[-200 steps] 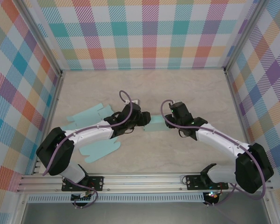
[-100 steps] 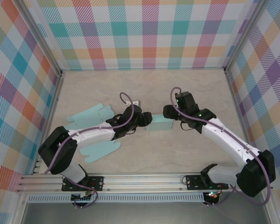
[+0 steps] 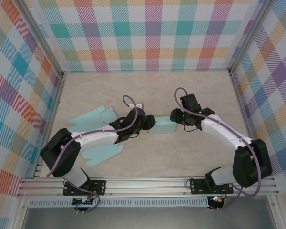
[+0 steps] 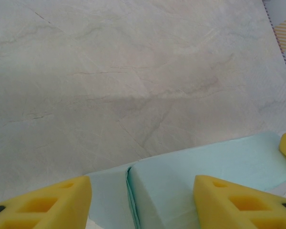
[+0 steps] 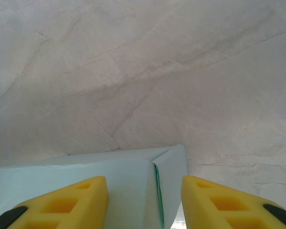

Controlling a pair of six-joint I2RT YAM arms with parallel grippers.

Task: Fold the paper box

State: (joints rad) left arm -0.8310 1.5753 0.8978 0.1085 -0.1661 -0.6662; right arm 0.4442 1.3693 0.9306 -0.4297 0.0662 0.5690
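Top external, pale teal paper box (image 3: 163, 127) central on counter (image 3: 190, 157), left jaws, right jaws astride its ends, grip unclear.

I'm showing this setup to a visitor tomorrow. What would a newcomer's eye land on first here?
First the bright plaid walls around the pale table. Then the left gripper and right gripper meeting mid-table at opposite ends of a small mint paper box. Flat mint paper sheets lie on the table's left side.

teal paper box (image 3: 163, 126), yellow fingers (image 4: 43, 202), pastel plaid walls (image 3: 152, 33)
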